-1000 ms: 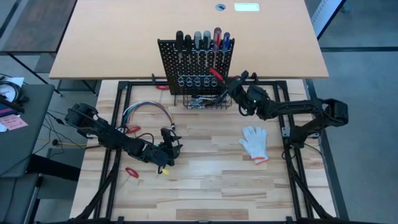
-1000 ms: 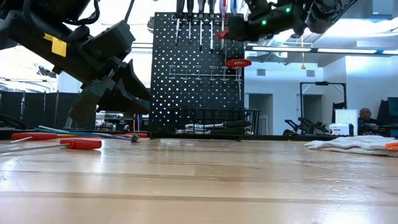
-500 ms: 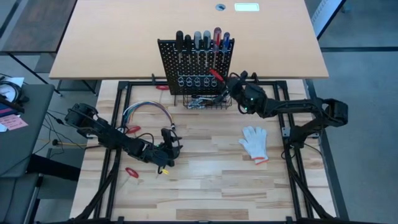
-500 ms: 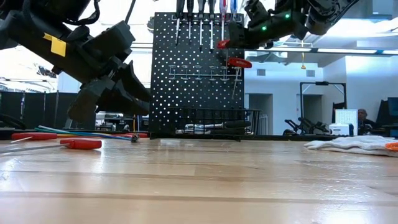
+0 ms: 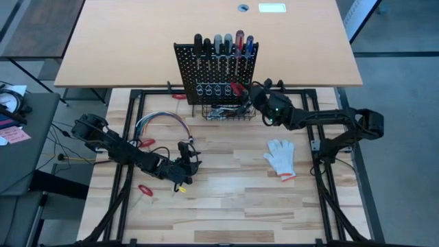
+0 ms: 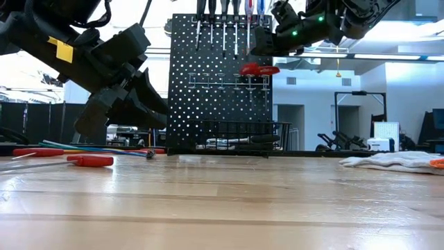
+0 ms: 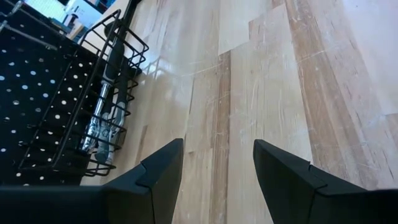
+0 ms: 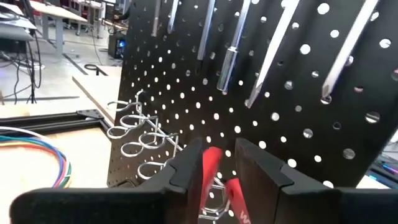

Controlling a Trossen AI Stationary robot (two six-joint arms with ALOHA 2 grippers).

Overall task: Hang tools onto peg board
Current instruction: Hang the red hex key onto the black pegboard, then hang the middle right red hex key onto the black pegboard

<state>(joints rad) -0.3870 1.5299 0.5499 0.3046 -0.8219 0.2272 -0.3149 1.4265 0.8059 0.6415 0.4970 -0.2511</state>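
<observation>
The black peg board (image 5: 218, 65) stands upright at the table's far side. Several screwdrivers (image 5: 223, 44) hang along its top, and a wire basket (image 5: 223, 111) sits at its base. My right gripper (image 5: 252, 95) is up against the board's right part, shut on a red T-handled hex key, just above the row of ring holders (image 8: 140, 140). My left gripper (image 5: 185, 165) hovers open over the table's middle left, with nothing between its fingers (image 7: 214, 180). A red-handled screwdriver (image 5: 145, 190) lies flat on the table near it. My right gripper has the red handle of the hex key pinched between its two fingers. The red handle (image 8: 236, 194) just beside it is that of another tool, hung at the rings. The fingers come level from the table's right, pointing at the board. The hex key is clear of the table, its thin shaft (image 6: 262, 97) pointing down by the rings.
A bundle of coloured cables (image 5: 161, 123) and another red-handled tool (image 5: 146, 143) lie at the left. A white glove (image 5: 281, 156) lies at the right. Metal tools lie in the basket (image 7: 102, 124). Bare wood stretches along the near side.
My right gripper has moved a little toward the peg board with the hex key. The held handle has come down from near the screwdriver shafts to the level of the other handle, so both red handles now sit together just above the rings.
</observation>
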